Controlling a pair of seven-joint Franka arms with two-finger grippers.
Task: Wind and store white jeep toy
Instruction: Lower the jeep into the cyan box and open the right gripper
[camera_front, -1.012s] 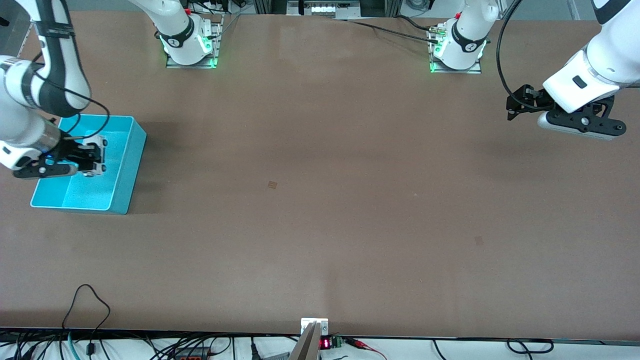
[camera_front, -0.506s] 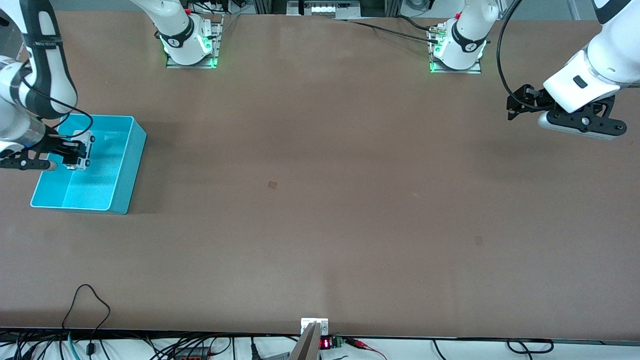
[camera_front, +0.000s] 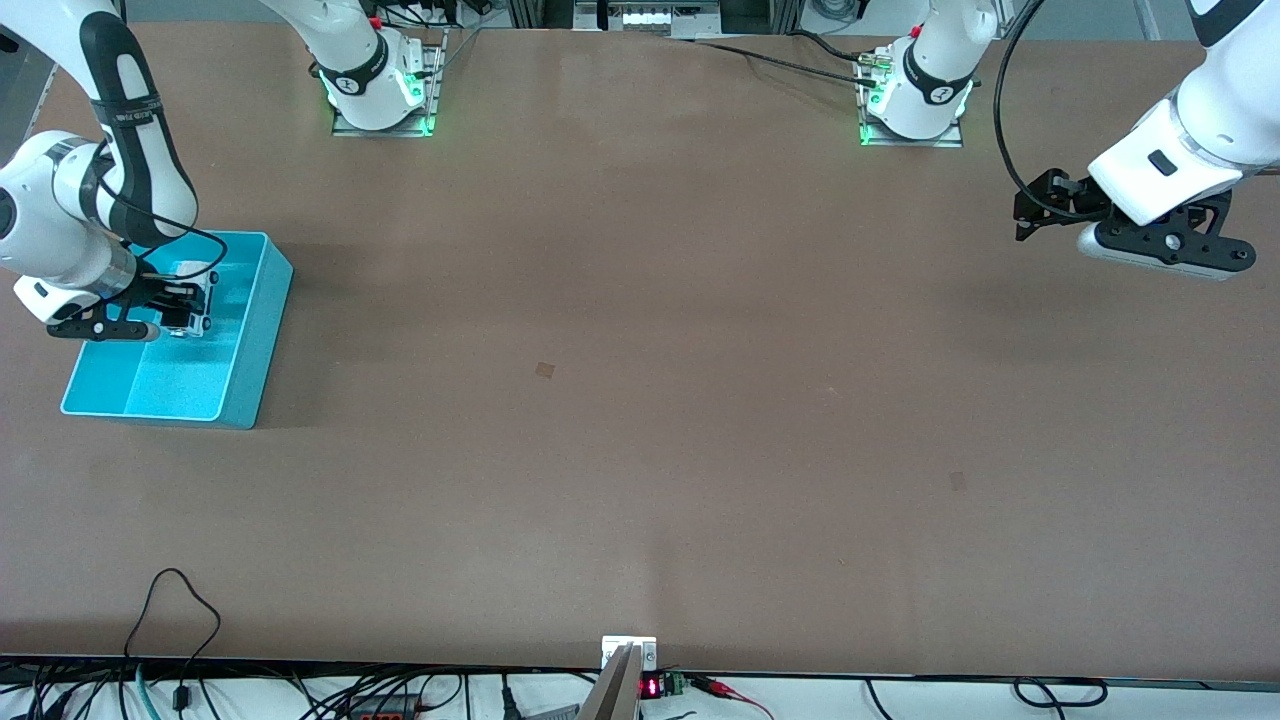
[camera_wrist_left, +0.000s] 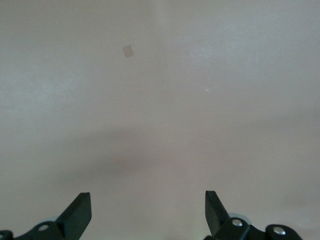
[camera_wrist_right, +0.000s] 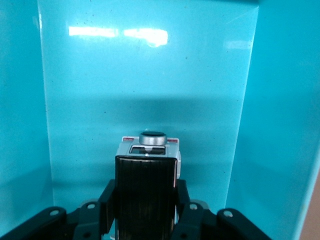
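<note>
I see the right gripper (camera_front: 190, 310) pinching one white jeep toy (camera_wrist_right: 148, 150) over one cyan bin (camera_front: 255, 330); left gripper (camera_wrist_left: 148, 212) spread, waiting over the brown table (camera_front: 640, 420)

Shifting inside the cyan bin (camera_front: 255, 330): right gripper (camera_front: 190, 305), clamped on the white jeep toy (camera_wrist_right: 148, 150), now swinging back toward the bin's middle after drifting toward its outer wall half a second ago, with the right arm now coming down over the bin.
</note>
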